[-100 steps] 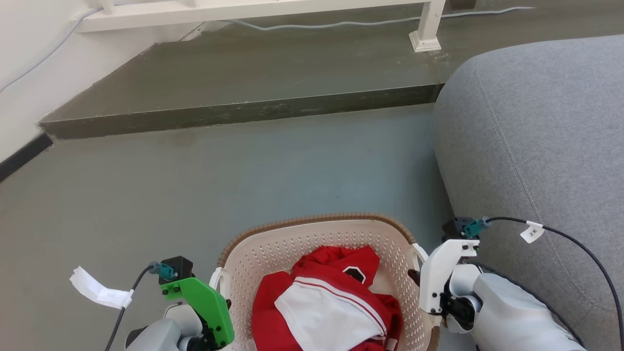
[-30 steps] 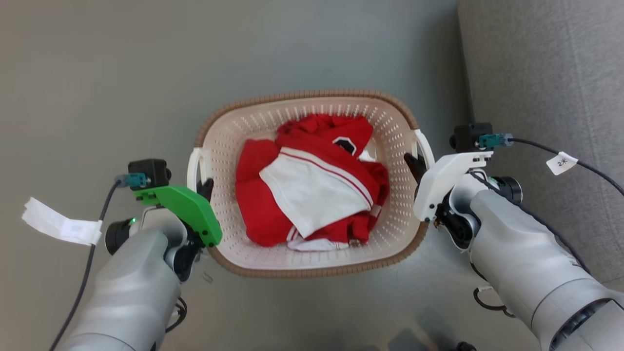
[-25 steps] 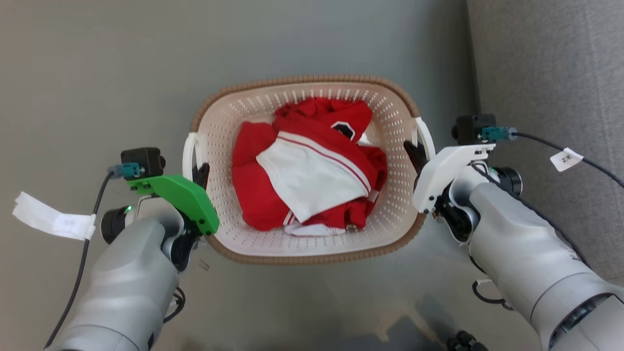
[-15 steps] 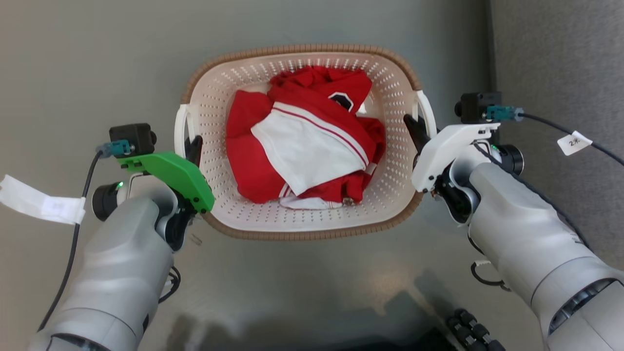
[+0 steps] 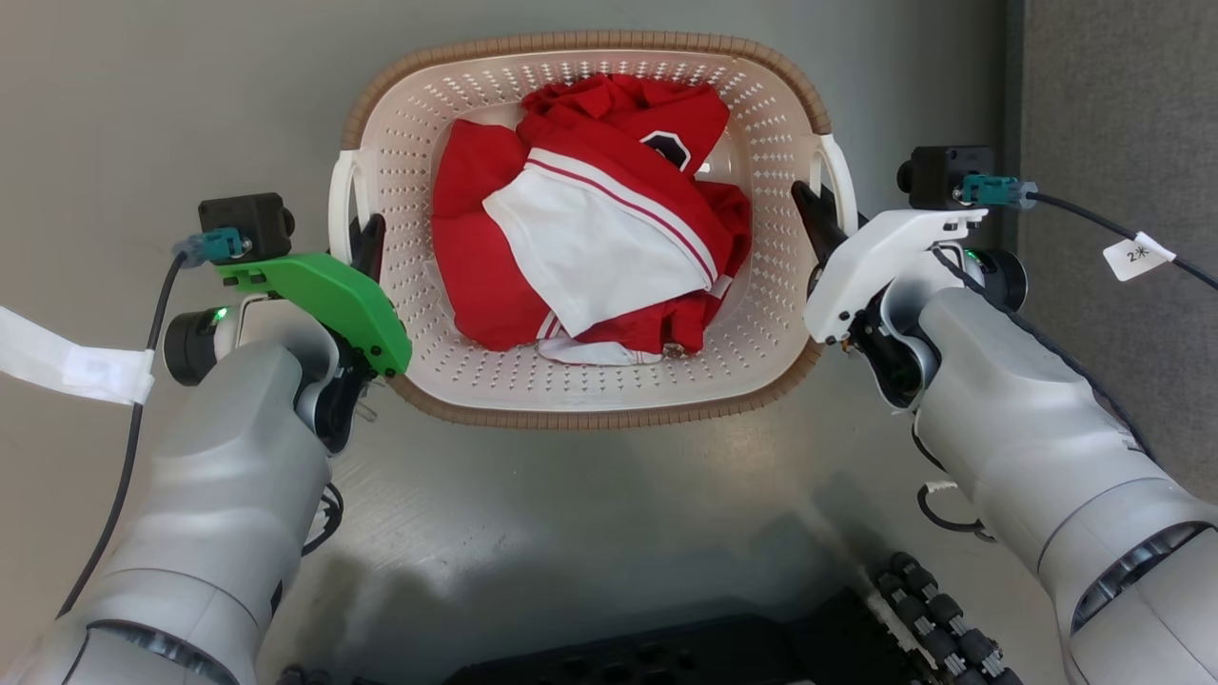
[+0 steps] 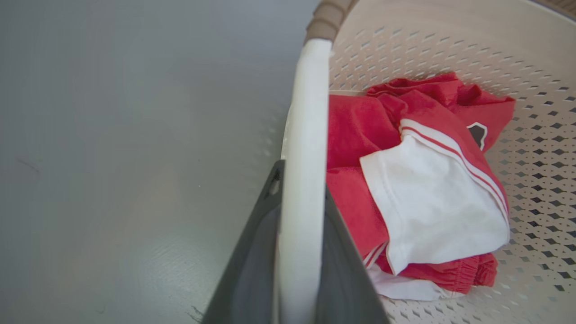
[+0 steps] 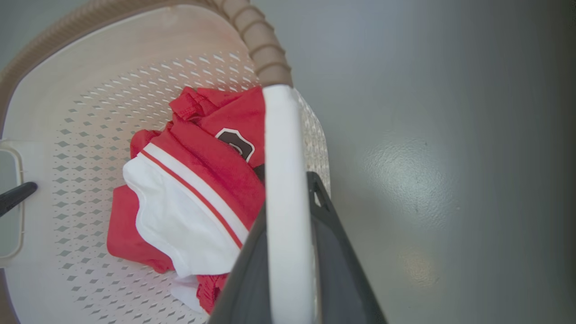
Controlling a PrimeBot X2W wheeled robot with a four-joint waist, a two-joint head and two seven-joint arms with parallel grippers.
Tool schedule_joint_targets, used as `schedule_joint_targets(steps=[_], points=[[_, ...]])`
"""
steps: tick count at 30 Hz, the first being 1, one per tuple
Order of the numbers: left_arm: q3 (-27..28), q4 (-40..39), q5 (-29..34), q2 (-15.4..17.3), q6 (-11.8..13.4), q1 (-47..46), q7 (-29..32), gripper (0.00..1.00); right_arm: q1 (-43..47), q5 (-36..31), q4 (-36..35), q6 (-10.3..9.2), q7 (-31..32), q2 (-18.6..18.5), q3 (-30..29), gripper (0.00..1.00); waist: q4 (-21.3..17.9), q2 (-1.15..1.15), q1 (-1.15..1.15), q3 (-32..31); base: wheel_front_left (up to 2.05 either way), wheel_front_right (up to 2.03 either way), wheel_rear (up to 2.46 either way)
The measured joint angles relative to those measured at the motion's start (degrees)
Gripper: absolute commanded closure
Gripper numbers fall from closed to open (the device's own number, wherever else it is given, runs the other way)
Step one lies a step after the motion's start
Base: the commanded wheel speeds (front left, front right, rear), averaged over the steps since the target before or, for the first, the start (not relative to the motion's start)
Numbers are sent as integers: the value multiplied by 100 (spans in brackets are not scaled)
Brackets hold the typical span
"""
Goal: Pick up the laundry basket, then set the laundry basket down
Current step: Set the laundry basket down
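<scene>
A: Colours on the laundry basket (image 5: 771,304)?
B: Cream walls, small holes all over. Rim (image 5: 580,419) brown, woven look. Handles (image 5: 337,200) white.
A: The garment (image 5: 476,285) inside?
B: Red, with a white panel, thin red-and-white stripes, black-and-white badge (image 5: 671,147).
A: Floor (image 5: 143,95), sofa (image 5: 1113,124)?
B: Floor plain grey. Sofa darker grey, speckled weave.
A: Grippers?
B: Left gripper (image 5: 354,238) green cover, right gripper (image 5: 828,214) white cover; fingers (image 5: 370,245) dark on both. Plugs (image 5: 990,188) teal, tags (image 5: 1137,255) white.
</scene>
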Motion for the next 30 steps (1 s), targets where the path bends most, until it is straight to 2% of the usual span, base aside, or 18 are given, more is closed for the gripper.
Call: schedule_joint_targets(steps=[14, 15, 16, 17, 18, 19, 30], points=[[-12, 22, 30, 2, 0, -91, -152, 100, -113, 52, 118, 3, -132, 31, -69, 100, -49, 0, 0, 265, 0, 0, 0], [-18, 23, 43, 2, 0, -101, -159, 100, -115, 62, 137, 4, -133, 33, -79, 85, -51, 0, 0, 269, 0, 0, 0], [-38, 18, 48, 2, 0, -113, -166, 100, -119, 66, 160, 9, -134, 41, -93, 55, -53, 0, 0, 272, 0, 0, 0], [-51, 2, 52, 0, 0, -118, -166, 63, -122, 70, 183, 13, -137, 43, -108, 0, -55, 0, 0, 275, 0, 0, 0], [-51, 9, 51, -1, 0, -118, -166, 18, -123, 76, 214, 21, -148, 41, -123, 0, -57, 0, 0, 277, 0, 0, 0], [-51, 15, 51, 2, 0, -121, -167, 0, -124, 78, 250, 21, -148, 35, -147, 0, -57, 0, 0, 277, 0, 0, 0], [-69, 37, 51, 18, 1, -127, -167, 0, -208, 110, 454, 20, -149, 24, -199, 0, -51, 0, 0, 216, 0, 0, 0]])
